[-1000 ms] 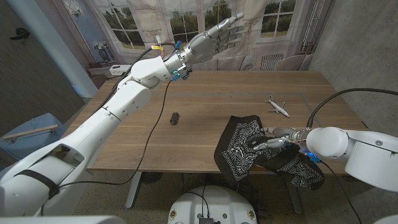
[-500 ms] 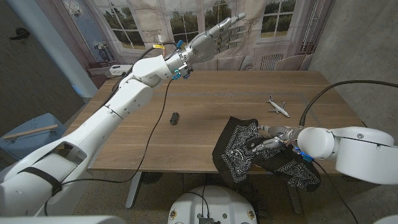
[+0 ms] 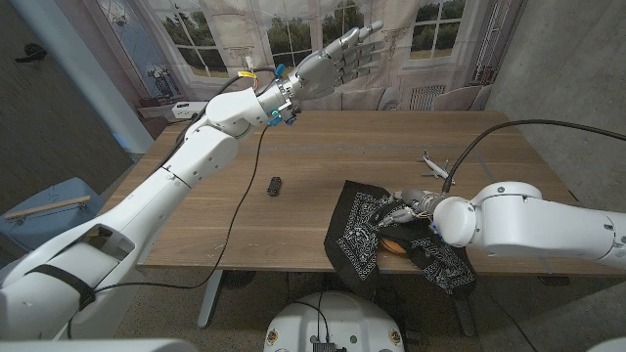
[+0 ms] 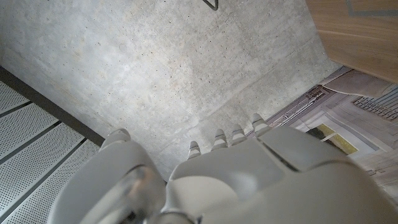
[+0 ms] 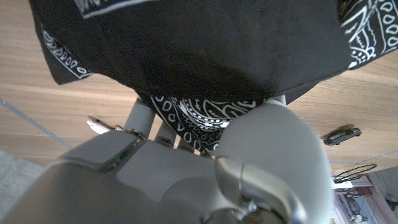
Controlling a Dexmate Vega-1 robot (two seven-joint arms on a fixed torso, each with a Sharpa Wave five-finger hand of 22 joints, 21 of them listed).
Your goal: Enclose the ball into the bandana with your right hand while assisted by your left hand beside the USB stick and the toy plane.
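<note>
arms (image 3: pixel 196 156): glossy white shells | hands (image 3: pixel 337 61): silver-grey | cables: black

The right hand (image 3: pixel 411 210) dragged the bandana (image 3: pixel 364 235) leftward, exposing the ball (image 3: pixel 396 244).

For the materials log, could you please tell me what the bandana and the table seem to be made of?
The bandana looks like thin woven cloth, matt black with a white paisley print; it drapes and folds limply over the edge of the table. The table looks like wood or wood veneer: brown with lengthwise grain and a dull satin sheen.
</note>
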